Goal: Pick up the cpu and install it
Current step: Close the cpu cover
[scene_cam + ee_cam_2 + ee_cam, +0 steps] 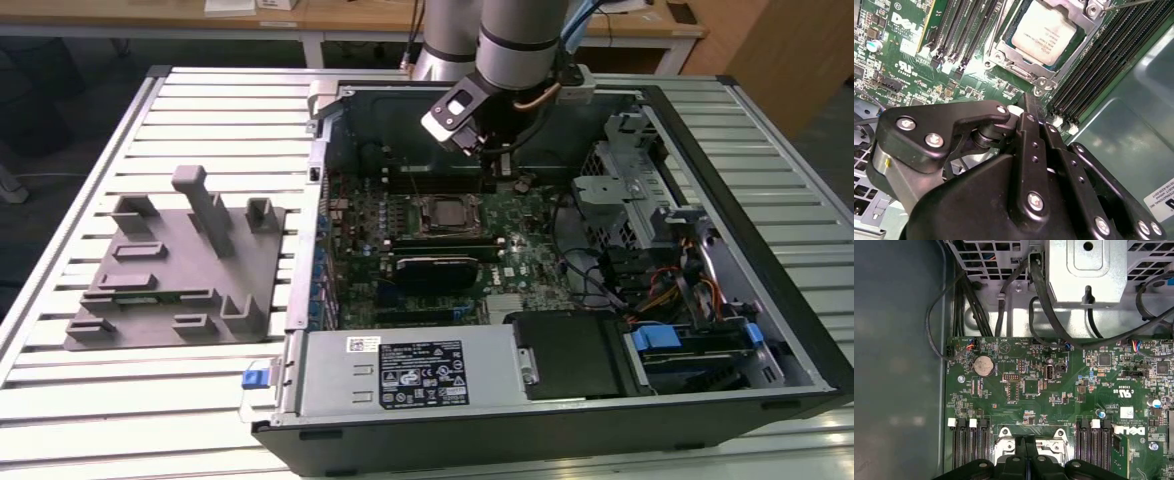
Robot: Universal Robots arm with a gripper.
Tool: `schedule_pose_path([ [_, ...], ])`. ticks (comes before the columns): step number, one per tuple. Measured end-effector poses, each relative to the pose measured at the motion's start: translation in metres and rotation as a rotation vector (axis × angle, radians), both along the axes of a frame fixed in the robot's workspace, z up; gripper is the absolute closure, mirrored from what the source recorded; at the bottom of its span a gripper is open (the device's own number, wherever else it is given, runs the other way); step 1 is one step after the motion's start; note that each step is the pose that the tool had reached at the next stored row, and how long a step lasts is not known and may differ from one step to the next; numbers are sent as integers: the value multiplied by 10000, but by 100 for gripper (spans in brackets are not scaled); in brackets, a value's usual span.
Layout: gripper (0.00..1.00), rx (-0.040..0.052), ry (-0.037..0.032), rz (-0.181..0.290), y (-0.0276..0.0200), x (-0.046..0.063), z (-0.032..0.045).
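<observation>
The cpu (pixel 1044 31) is seen seated flat inside the socket frame (pixel 1019 64), kept square by it. The gripper (pixel 1030 106) is held just above, beside it, jaws pressed together, nothing gripped; placing is judged done.

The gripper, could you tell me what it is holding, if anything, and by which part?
Nothing: the gripper is shut empty, while the cpu sits in the socket.

grey fixture (pixel 180 265) on slatted table (pixel 120 400) | open computer case (pixel 534 437) beside it
</observation>
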State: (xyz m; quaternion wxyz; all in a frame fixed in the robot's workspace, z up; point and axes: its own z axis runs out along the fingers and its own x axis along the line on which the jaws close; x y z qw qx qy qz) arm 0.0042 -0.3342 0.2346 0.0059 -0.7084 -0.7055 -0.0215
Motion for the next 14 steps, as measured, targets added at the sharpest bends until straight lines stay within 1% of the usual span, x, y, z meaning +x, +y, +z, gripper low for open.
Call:
schedule_pose_path([
  [4, 89, 0, 0, -1, 0, -3, 0],
  [6, 89, 1, 0, 0, 0, -24, -2],
  [10, 89, 0, 0, 0, 0, -87, -6],
  [14, 89, 1, 0, 1, -4, -174, -11],
])
